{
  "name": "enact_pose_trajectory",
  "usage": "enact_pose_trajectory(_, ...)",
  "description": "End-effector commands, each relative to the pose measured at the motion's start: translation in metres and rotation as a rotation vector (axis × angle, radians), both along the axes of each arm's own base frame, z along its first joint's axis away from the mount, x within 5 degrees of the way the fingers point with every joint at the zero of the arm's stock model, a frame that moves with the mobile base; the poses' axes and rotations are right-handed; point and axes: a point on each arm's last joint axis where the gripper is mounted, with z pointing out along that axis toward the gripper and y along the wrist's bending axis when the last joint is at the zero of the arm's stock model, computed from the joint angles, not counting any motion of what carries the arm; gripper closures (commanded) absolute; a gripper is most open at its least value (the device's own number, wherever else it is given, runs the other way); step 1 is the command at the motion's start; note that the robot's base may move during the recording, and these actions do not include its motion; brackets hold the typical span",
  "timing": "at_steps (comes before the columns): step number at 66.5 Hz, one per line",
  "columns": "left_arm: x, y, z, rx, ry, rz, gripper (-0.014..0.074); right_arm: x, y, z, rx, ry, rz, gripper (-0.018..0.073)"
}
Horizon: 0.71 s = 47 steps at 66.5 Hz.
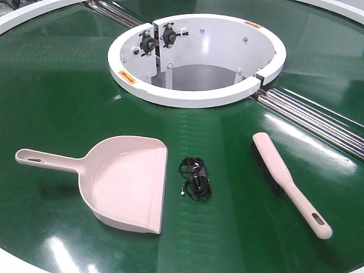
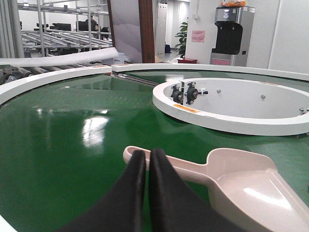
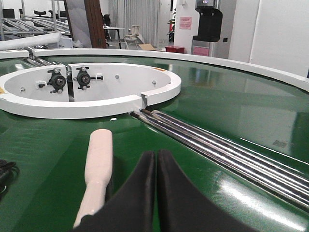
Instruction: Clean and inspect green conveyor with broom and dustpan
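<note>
Plastic of both tools looks light, stiff and slick: broad pale beige-pink plastic dustpan (image 1: pixel 122 182) lies left on the glossy dark-green conveyor (image 1: pixel 57 96), slim beige-pink broom (image 1: pixel 290 183) right. Grasp each long handle. Left gripper (image 2: pixel 147 154) and right gripper (image 3: pixel 156 155), fingers pressed together, hang near them

Bright overhead glare on glossy green conveyor (image 1: pixel 57 85)

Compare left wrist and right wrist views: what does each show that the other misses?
Left wrist only: the dustpan, just ahead of the shut left gripper. Right wrist only: the broom and a bit of black cable at the left edge, with the shut right gripper. Both: the green conveyor and the white ring opening.
</note>
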Motion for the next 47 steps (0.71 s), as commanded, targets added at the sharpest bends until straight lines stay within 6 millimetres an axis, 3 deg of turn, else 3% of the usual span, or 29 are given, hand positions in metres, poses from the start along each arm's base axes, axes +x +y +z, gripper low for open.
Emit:
enact_pose_trajectory(1, 0.0, 0.0, -0.0028, -0.008, -0.058, 0.0, 0.0603, -0.0005, -0.0004, 0.0002, -0.006, -0.069, -0.007, 0.0569)
enact_pose_trajectory(47, 0.0, 0.0, -0.0028, -0.008, -0.058, 0.0, 0.0603, -0.0005, -0.0004, 0.0002, -0.006, -0.069, -0.007, 0.0569)
